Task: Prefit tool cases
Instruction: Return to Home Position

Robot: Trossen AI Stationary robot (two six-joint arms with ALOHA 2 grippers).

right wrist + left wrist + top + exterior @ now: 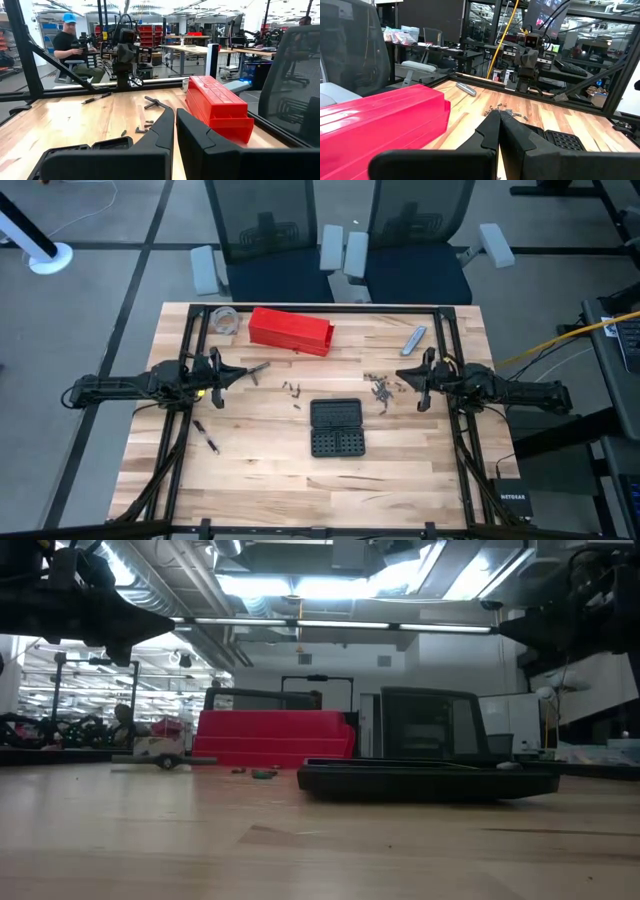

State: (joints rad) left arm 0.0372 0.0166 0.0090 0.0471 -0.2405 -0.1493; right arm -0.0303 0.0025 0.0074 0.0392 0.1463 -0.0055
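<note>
- We see the wooden bench ringed by a dark frame, and everything else lies on it.
- The left arm reaches in over the bench's left edge. The left jaws are held above the wood, pointing toward the middle, pressed together and empty.
- The right arm mirrors it over the right edge. The right jaws are also raised, drawn in to a thin slit and gripping nothing.
- A long red box lies near the far edge, left of its middle.
- The tool case lies open and flat at the bench's middle, a little nearer the near edge. Its two black gridded halves sit side by side, well apart from both arms.
- A clear roll sits at the far left corner, just beside the red box.
- A silvery tool lies near the far right corner.
- A thin dark tool lies near the left edge.
- Small loose bits are scattered between the tool case and the right jaws.
</note>
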